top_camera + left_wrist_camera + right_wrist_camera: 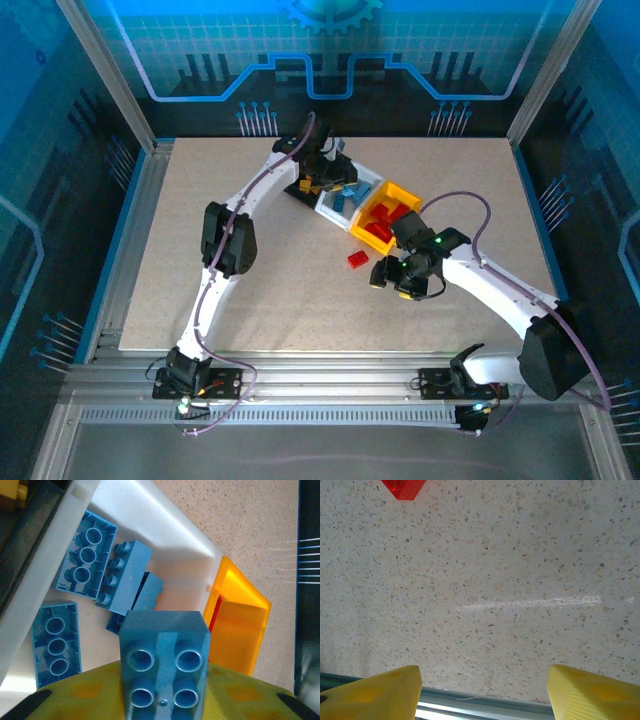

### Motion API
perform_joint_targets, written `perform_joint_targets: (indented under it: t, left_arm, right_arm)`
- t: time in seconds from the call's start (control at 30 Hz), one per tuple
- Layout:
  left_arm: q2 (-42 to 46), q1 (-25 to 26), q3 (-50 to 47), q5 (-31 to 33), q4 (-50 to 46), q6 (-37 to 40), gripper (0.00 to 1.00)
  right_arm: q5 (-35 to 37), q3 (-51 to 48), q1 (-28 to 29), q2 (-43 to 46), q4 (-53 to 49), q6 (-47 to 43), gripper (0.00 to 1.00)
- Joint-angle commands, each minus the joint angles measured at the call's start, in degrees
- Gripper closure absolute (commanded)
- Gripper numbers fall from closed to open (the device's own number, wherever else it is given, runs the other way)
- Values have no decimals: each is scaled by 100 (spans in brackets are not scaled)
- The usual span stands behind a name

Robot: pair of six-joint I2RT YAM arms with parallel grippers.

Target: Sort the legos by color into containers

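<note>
While the right gripper [482, 682] hovers low over the table [520, 580], its fingers [380, 690] are spread with nothing between them. A red brick [357, 259] lies loose on the table just ahead of it, between this gripper and the bins. It is the one brick I can see still loose on the table, and it looks like the right arm's next pick.

Farther back sit the three joined bins. The yellow bin [400, 187] holds several red bricks [380, 225]. The white bin [165, 525] next to it holds at least four blue bricks [85, 555], lying at odd angles. The black bin [300, 190] at the far end shows yellow bricks [312, 185], though the arm hides part of it.

Over the white bin hangs the left gripper [330, 170] with a blue brick [164, 665] at its tips, studs facing the wrist camera. Whether the pads are pinching it or have let go, I cannot tell. The brick is not yet down among the others.

By my reading the sort is nearly done: this blue brick must land in white, and the red one must go to yellow.
</note>
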State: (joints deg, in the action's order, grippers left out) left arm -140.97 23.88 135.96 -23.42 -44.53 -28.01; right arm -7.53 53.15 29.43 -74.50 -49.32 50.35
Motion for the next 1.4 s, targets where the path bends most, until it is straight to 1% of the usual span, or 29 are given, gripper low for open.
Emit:
perform_joint_targets:
  t: [0.0, 0.1, 0.2, 0.37, 0.47, 0.57, 0.7, 0.8, 0.93, 0.97, 1.0, 1.03, 1.13, 1.23, 1.37]
  left_arm:
    - [-88, -52, 241, -75, -187, 19, 53]
    - [-71, -76, 241, -66, -180, 11, 42]
    - [22, -86, 240, -62, -166, 5, 36]
    - [392, -140, 95, -78, -251, 38, 31]
    - [981, -178, -463, 14, -284, 174, 27]
    - [1911, -191, -1494, 111, -131, 310, 24]
    - [3319, -193, -3209, 153, 103, 393, 21]
    - [4419, -203, -4450, 226, 97, 391, 17]
    - [5899, -204, -5906, 350, -63, 276, 11]
    - [6209, -200, -6173, 384, -113, 228, 8]
    - [6552, -208, -6445, 465, -197, 179, 3]
    - [6865, -207, -6697, 552, -312, 105, 1]
    - [7728, -203, -7257, 725, -602, -94, 1]
    - [8411, -202, -7622, 834, -939, -319, 1]
    - [9148, -196, -7987, 893, -1264, -607, 1]
  right_arm:
    - [50, 137, -65, 18, -148, -57, 31]
    - [41, 205, -62, -22, -148, -55, 31]
    - [132, 291, -26, -12, -212, -30, 31]
    - [379, 454, 122, -59, -397, 37, 32]
    - [518, 593, 241, -280, -490, 178, 31]
    - [646, 852, 447, -642, -460, 312, 30]
    - [947, 1417, 702, -1354, -421, 284, 27]
    - [1189, 1870, 704, -1907, -534, 202, 24]
    - [1348, 2327, 695, -2490, -597, 513, 20]
    - [1359, 2401, 700, -2603, -589, 670, 19]
    - [1379, 2494, 721, -2721, -579, 866, 19]
    - [1426, 2603, 760, -2837, -589, 1118, 19]
    - [1788, 2842, 965, -3046, -617, 2030, 19]
    - [2142, 3053, 1141, -3210, -624, 2917, 19]
    - [2280, 3408, 1136, -3510, -643, 3531, 21]
